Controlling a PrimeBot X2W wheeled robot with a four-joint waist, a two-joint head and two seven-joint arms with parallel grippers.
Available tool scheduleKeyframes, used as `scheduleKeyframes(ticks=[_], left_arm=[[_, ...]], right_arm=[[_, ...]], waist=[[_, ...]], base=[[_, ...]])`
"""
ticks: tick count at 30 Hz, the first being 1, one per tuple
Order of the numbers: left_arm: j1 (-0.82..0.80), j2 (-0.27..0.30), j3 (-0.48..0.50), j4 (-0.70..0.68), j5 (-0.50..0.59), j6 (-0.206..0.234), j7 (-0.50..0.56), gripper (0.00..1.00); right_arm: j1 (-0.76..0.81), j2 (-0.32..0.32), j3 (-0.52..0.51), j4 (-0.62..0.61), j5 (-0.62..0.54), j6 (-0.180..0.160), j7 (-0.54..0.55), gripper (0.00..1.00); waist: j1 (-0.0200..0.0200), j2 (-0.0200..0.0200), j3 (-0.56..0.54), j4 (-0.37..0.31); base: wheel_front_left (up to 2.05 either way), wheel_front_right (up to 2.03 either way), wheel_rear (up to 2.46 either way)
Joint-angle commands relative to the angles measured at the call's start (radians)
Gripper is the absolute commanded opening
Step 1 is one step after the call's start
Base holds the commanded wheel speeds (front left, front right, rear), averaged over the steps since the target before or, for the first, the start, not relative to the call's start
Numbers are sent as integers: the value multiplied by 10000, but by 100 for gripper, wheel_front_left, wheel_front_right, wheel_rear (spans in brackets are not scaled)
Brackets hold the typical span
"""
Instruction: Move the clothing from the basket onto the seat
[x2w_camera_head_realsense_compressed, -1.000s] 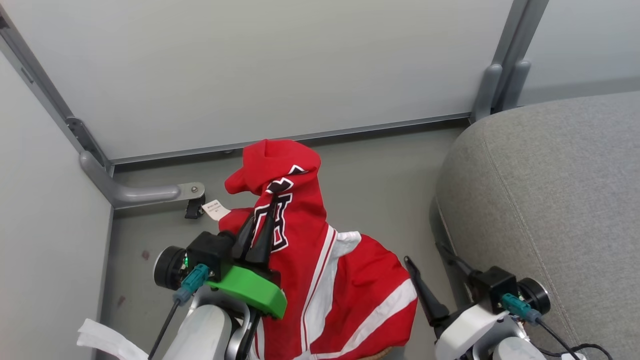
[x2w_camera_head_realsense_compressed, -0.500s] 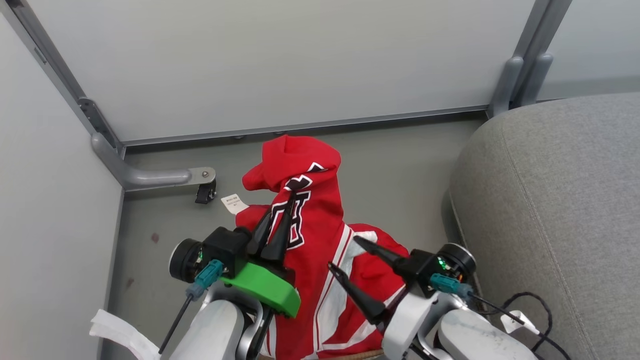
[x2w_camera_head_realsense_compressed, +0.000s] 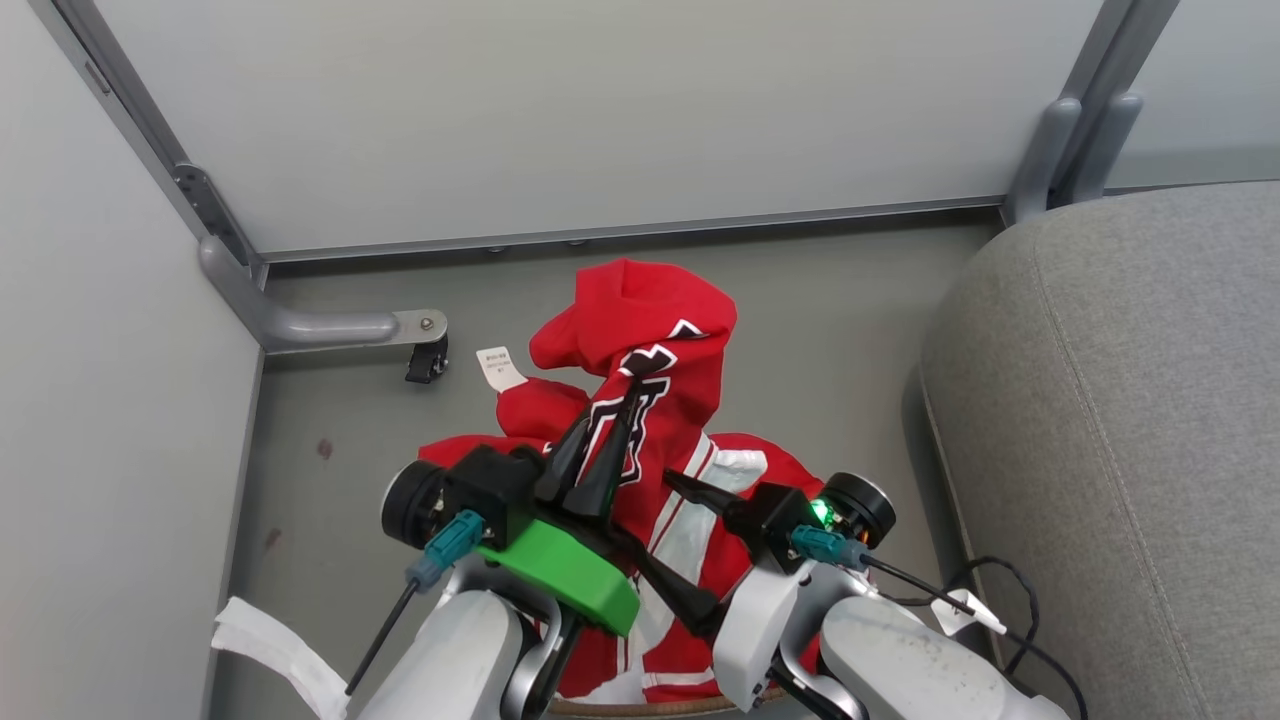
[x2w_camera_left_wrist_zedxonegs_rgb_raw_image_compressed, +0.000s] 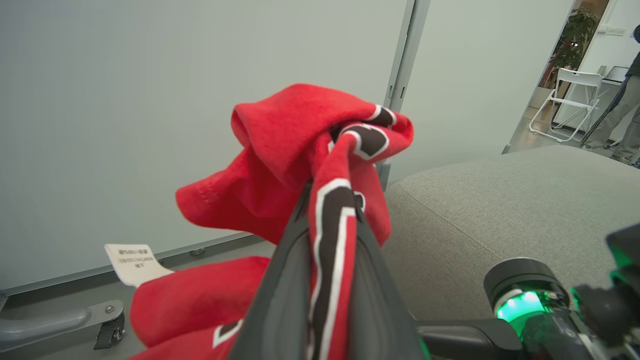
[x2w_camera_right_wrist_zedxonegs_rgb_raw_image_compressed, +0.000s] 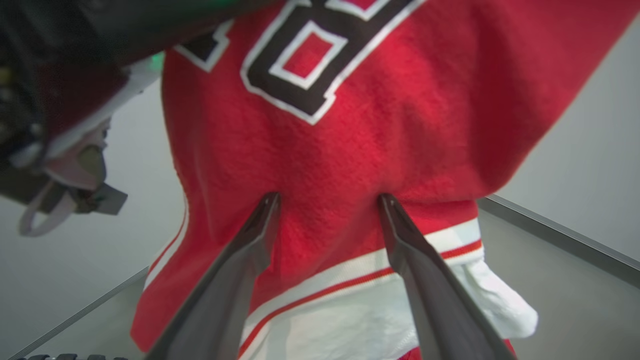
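The left gripper (x2w_camera_head_realsense_compressed: 605, 415), jaws nearly closed, pinches a narrow fold of the red jersey (x2w_camera_head_realsense_compressed: 640, 320) through its black lettering. A bunched lump of cloth flops beyond the fingertips, and the rest of the clothing hangs back beneath the wrist toward the basket (x2w_camera_head_realsense_compressed: 650, 708), whose brown rim shows just below. Just to its right, the right gripper (x2w_camera_head_realsense_compressed: 645, 505) stands wide, holding nothing, with both tips against the hanging cloth under the lettering. The grey seat (x2w_camera_head_realsense_compressed: 1120, 400) lies further right, apart from both. Risks: the thin pinch may slip under the garment's weight; the trailing hem could catch the rim and tip the basket; the grippers – so close together – could collide.
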Motion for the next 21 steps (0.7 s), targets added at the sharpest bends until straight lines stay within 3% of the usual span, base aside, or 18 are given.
scheduleKeyframes(ticks=[1, 18, 19, 21], left_arm=[[-206, 15, -90, -68, -115, -27, -13, 0], [-582, 13, -1282, -150, -888, 109, -13, 0], [-598, 13, -1312, -145, -920, 136, -13, 0], [-630, 13, -1373, -137, -972, 151, -13, 0]], right_arm=[[-130, 19, -107, 170, -158, -7, -14, 100], [-609, 259, -327, 881, -520, -7, -13, 100], [-603, 259, -303, 931, -491, -7, -13, 80], [-641, 263, -208, 1000, -430, -7, -13, 10]], waist=[[1, 0, 39, 67], [1, 0, 196, 714], [1, 0, 199, 748], [1, 0, 214, 805]], base=[[0, 0, 0], [0, 0, 0], [0, 0, 0], [0, 0, 0]])
